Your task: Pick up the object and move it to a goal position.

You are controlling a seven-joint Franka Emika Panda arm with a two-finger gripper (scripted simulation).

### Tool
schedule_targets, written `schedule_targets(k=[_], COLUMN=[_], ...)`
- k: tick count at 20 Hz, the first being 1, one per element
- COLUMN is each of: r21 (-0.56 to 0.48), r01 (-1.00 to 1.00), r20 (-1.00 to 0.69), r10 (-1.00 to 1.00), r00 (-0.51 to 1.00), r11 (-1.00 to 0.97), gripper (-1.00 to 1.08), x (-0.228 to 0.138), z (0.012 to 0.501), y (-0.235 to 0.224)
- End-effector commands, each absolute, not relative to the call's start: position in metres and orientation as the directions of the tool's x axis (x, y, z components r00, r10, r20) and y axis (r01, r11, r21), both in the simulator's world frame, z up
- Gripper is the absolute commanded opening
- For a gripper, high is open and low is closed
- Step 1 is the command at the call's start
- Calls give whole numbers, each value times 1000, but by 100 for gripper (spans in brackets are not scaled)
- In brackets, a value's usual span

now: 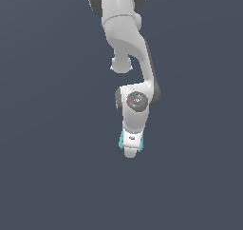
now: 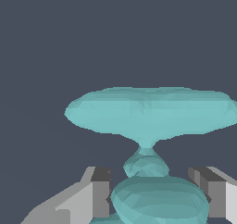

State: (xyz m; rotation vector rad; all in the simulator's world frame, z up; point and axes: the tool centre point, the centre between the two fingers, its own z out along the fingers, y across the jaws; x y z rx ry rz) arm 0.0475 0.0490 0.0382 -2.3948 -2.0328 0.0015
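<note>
The object (image 2: 148, 112) is a teal dumbbell-like piece with a wide flared disc, a thin neck and a second rounded end. That rounded end sits between the grey fingers (image 2: 99, 193), and both pads touch its sides. My gripper (image 2: 155, 195) is shut on it. In the exterior view the white gripper (image 1: 131, 149) points down, and only a teal sliver of the object (image 1: 120, 139) shows beside the hand.
The white arm (image 1: 128, 39) reaches down from the top of the exterior view. Around it is a plain dark grey-blue ground (image 1: 47, 153) with no other objects or edges in view.
</note>
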Motion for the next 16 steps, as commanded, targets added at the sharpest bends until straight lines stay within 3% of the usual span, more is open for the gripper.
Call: schedule_targets(k=[1,16], r21=[0,0], r01=[987,987], r20=[-1,-4], r10=[987,987], r00=[162,162], r11=[-162,-162], gripper=[-100,-100], x=[44,-6], z=[46,143], y=[49,47])
